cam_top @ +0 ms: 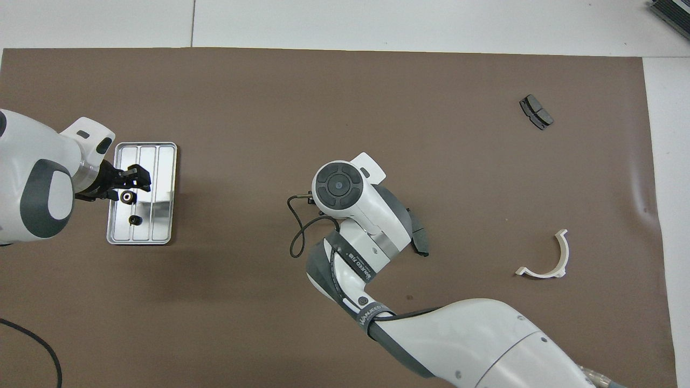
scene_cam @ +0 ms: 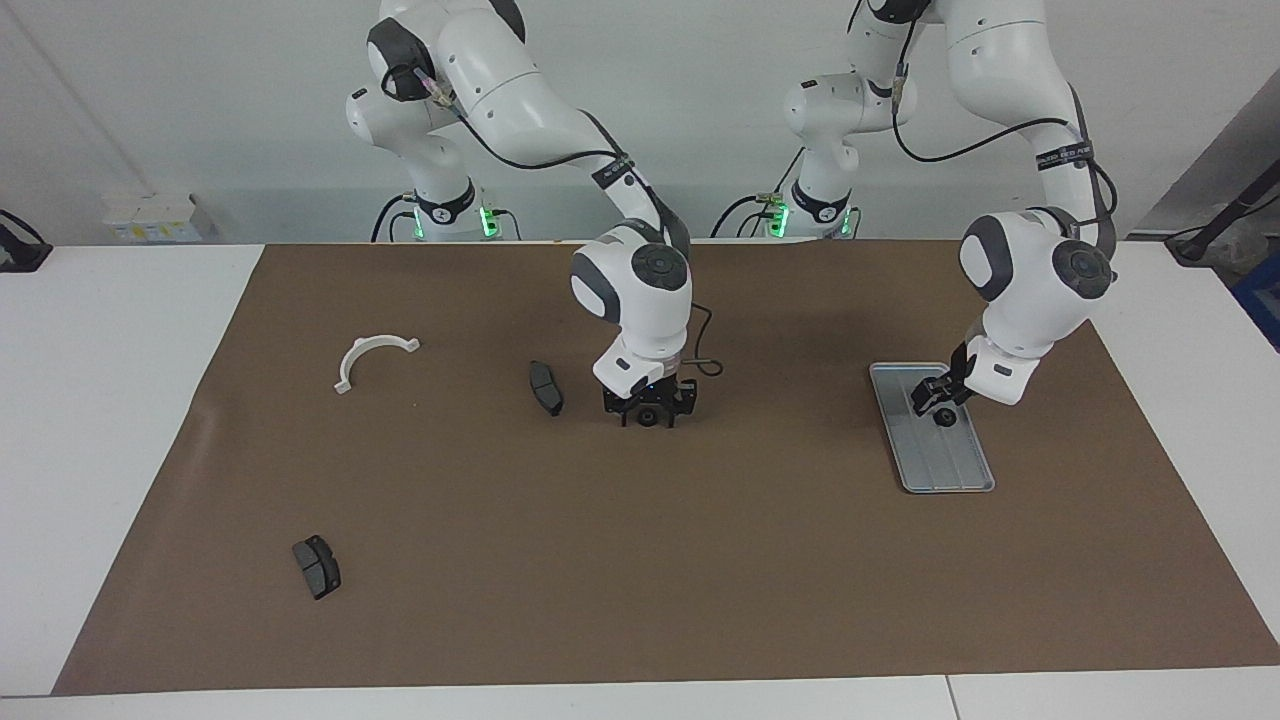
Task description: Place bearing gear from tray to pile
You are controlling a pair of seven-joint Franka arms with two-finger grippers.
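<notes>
The silver-grey tray (scene_cam: 945, 465) (cam_top: 161, 161) lies toward the left arm's end of the table. A black ring gear (scene_cam: 943, 419) (cam_top: 126, 197) and a smaller black gear (cam_top: 133, 219) lie in it. My left gripper (scene_cam: 938, 398) (cam_top: 129, 180) hovers open just above the ring gear, not holding it. My right gripper (scene_cam: 648, 408) is open and low over the middle of the mat, with a black gear (scene_cam: 648, 416) between its fingers. In the overhead view its wrist hides it. The pile is scattered: a brake pad (scene_cam: 546, 388) (cam_top: 419, 237) beside the right gripper, a white bracket (scene_cam: 370, 358) (cam_top: 550, 258), another brake pad (scene_cam: 317, 566) (cam_top: 536, 111).
A brown mat (scene_cam: 640, 560) covers the table's middle, with white table around it. A black cable loop (scene_cam: 705, 355) (cam_top: 294, 237) hangs by the right wrist, close to the mat.
</notes>
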